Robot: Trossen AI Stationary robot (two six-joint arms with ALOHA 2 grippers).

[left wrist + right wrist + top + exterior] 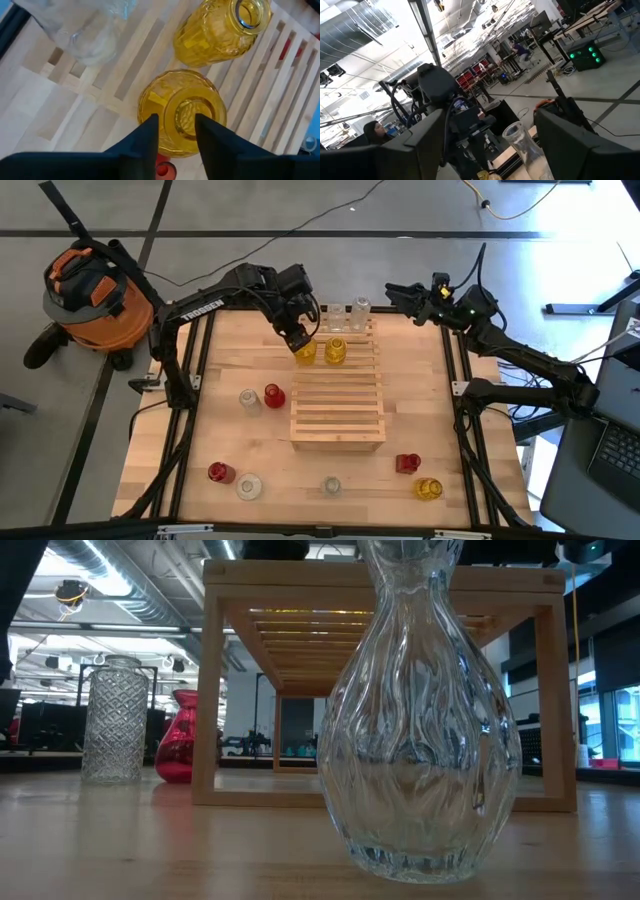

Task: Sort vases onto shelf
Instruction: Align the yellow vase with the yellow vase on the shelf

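My left gripper (299,340) (176,120) hangs over the shelf's (338,402) far left corner, letting go of a yellow vase (305,354) (181,111) that stands there. A second yellow vase (336,351) (220,30) stands on the slats beside it. Clear vases (346,313) line the shelf's far edge. Red, clear and yellow vases stand upright on the table around the shelf. My right gripper (392,290) (490,127) waits open in the air beyond the table's far right corner. My left gripper is letting go of the yellow vase at its neck and mouth (176,114), coming from above with the fingers (150,135) pointing down, one on each side of the rim's wall. Whether one finger reaches inside the mouth I cannot tell. The vase stands upright with its base on the slats.
Left of the shelf stand a clear vase (249,399) and a red vase (274,395). Along the near edge are a red (221,472), two clear (249,486) (331,486), a red (407,463) and a yellow vase (428,489). A clear vase (420,710) fills the low view.
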